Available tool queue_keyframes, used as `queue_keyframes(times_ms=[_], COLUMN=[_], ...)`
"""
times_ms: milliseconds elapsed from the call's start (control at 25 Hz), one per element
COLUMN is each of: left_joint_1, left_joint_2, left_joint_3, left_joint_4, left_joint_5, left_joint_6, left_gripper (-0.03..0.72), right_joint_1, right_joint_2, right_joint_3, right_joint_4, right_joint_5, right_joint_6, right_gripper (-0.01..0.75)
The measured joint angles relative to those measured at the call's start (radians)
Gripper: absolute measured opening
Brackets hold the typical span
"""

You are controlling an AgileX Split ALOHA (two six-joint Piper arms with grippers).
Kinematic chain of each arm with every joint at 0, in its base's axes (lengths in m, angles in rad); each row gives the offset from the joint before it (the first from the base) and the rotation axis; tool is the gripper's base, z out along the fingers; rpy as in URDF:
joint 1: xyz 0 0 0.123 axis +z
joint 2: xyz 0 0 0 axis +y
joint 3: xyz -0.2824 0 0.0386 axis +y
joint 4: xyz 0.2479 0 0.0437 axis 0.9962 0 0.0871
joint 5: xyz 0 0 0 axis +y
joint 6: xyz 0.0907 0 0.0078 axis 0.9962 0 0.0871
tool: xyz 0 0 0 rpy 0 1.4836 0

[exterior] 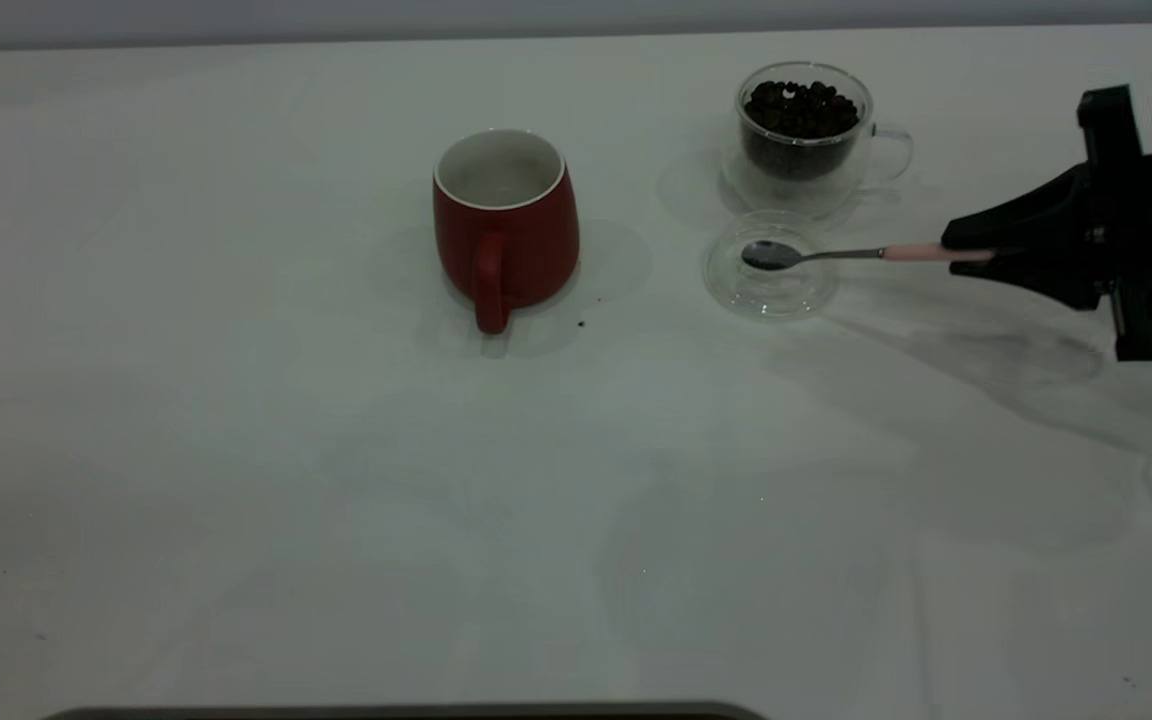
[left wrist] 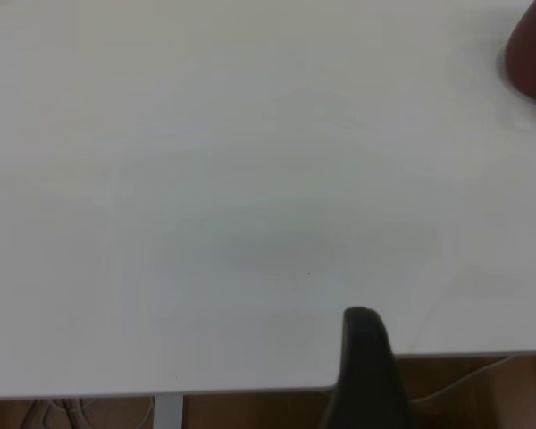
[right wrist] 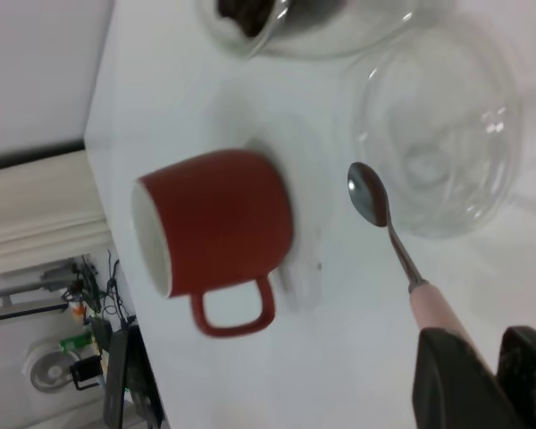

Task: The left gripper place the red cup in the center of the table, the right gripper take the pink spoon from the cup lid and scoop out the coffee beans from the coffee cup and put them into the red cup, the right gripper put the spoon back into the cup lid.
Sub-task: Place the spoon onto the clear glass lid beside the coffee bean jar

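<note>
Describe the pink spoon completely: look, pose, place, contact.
The pink spoon has a small shiny metal bowl, a thin metal neck and a pale pink handle. It lies roughly level, gripped at the handle end by the right gripper. Its bowl, empty, hangs over the clear glass cup lid; whether it touches the lid is unclear.

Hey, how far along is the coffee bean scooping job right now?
Done: red cup stands mid-table. In hand: right tool grips the pink spoon, its bowl empty over the lid. I cannot tell whether beans were transferred. At least releasing the spoon into the lid remains.
</note>
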Motion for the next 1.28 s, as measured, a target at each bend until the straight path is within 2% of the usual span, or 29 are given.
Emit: queue_keyframes(times_ms=[400, 800, 1280], left_joint_1=[0.000, 0.000, 0.000], left_joint_2=[0.000, 0.000, 0.000], left_joint_3=[0.000, 0.000, 0.000], left_joint_4=[0.000, 0.000, 0.000], left_joint_5=[0.000, 0.000, 0.000], left_joint_6=[0.000, -0.001, -0.001], left_gripper=[0.586, 0.586, 0.586], right_joint_1=[0.000, 0.014, 0.020], right_joint_2=[0.102, 0.203, 0.224], right_joint_3=[-0.131, -0.209, -0.229], right_joint_4=[0.000, 0.002, 0.002], right_joint_5=[0.001, 0.094, 0.103], right_joint_6=[0.003, -0.018, -0.051], right_gripper=[0.113, 0.113, 0.113])
